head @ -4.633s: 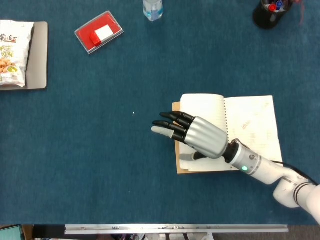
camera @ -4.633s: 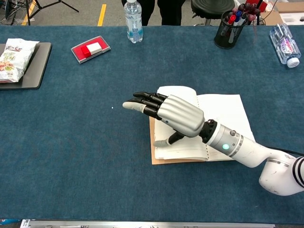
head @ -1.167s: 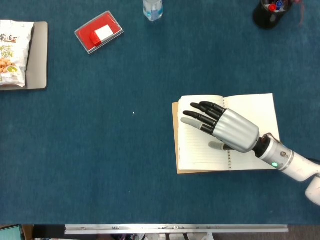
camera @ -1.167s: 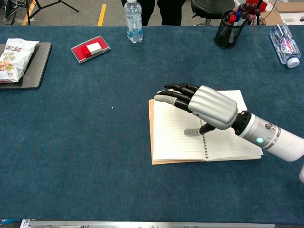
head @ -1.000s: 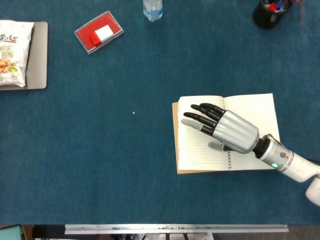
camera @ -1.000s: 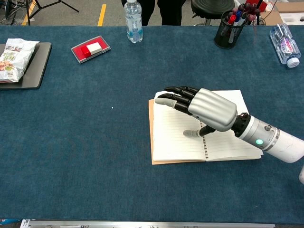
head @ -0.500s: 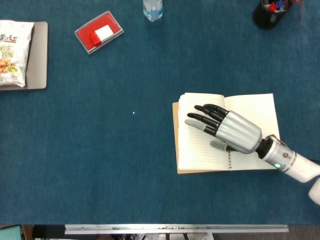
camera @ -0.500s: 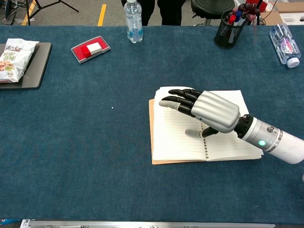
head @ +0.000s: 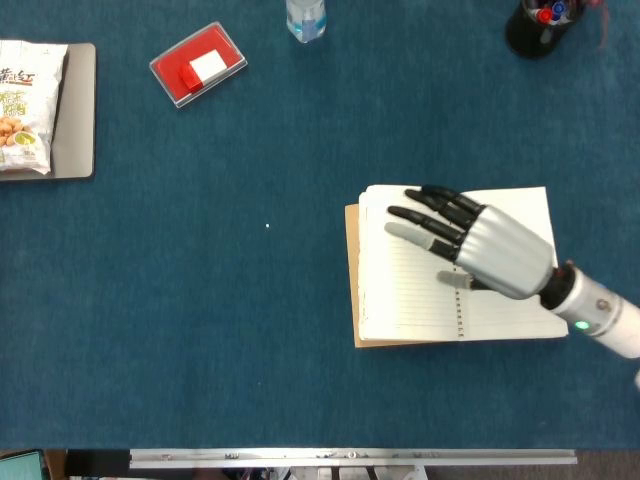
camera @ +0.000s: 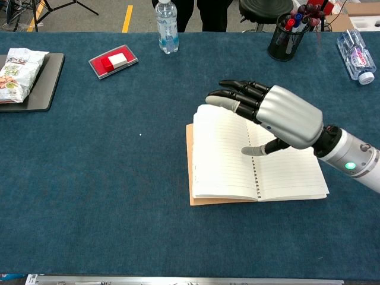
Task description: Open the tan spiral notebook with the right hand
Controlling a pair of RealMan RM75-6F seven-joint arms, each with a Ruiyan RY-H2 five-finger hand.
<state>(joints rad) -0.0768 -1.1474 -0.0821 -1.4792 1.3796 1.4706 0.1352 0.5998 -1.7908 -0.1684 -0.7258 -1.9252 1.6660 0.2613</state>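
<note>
Right hand (camera: 284, 116) hangs over the tan spiral notebook (camera: 225, 160), fingers (camera: 237, 98) stretched out and apart, thumb pointing down toward the spiral binding; it has hold of nothing, and whether the thumb tip touches the paper cannot be told. The notebook lies open and flat on the blue table (camera: 119, 178), lined pages up, its tan cover showing as a strip along the left edge. In the head view the hand (head: 490, 250) covers part of the right page, and the forearm is cut off at the frame's right side. No left hand shows in either view.

Far left of the notebook, a snack bag (camera: 16, 66) with print too small to read lies on a dark tray (camera: 50, 83), which the frame cuts off. Up-left of the notebook sits a red box (camera: 113, 61); beyond it stands a water bottle (camera: 167, 21), label unreadable. Up-right stand a black pen holder (camera: 284, 38) and a lying bottle (camera: 355, 56). Bare cloth stretches left of the notebook and toward the near table edge.
</note>
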